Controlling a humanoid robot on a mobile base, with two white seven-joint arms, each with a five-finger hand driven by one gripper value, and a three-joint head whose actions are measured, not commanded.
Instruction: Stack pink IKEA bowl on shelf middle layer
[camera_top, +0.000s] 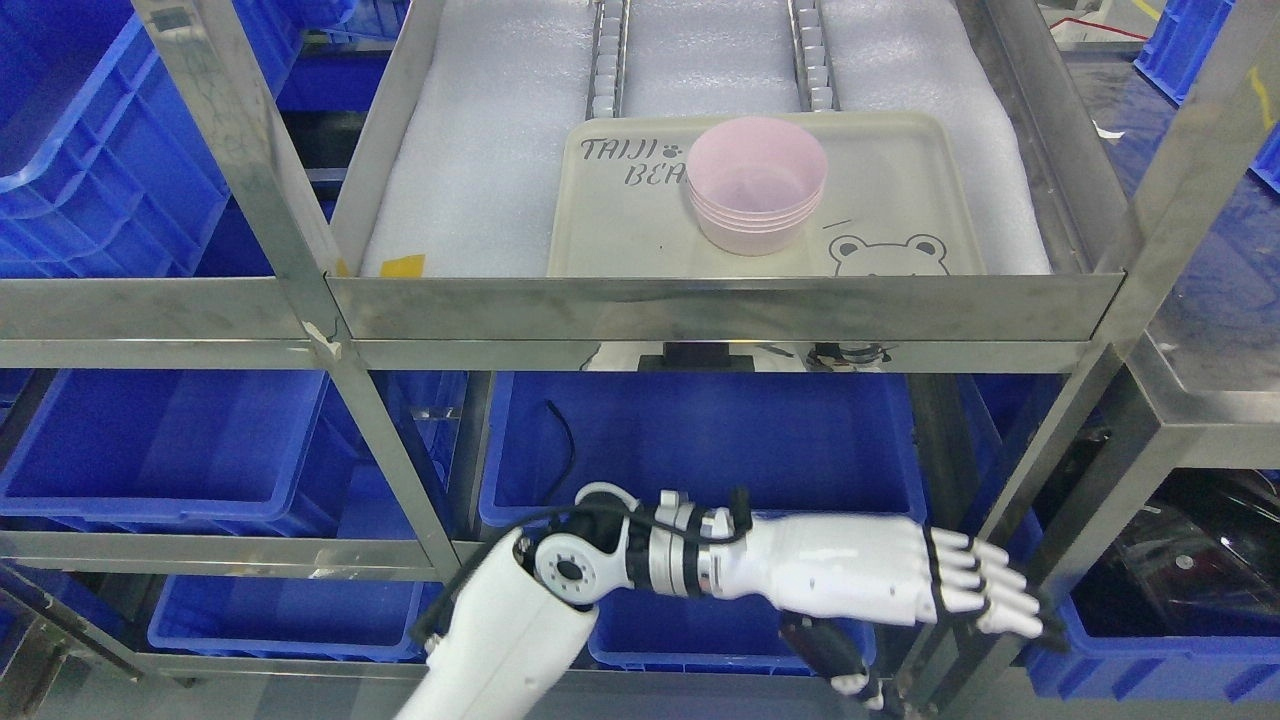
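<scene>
A stack of several pink bowls (757, 185) stands nested upright on a beige tray (620, 230) printed with a bear, on the white foam of the metal shelf layer (700, 305). My left hand (985, 592) is well below that layer, in front of the lower shelf. Its arm comes up from the bottom edge left of the middle and bends to the right. The fingers (990, 600) are stretched out straight toward the right with the thumb hanging below, and the hand is open and holds nothing. My right hand is out of view.
Blue plastic crates (700, 440) fill the lower shelves and the left side (90, 150). Steel uprights (260, 190) and a steel front rail frame the bowl's layer. A roller divider (607, 60) runs along the foam behind the tray. A black cable (565, 440) hangs by the arm.
</scene>
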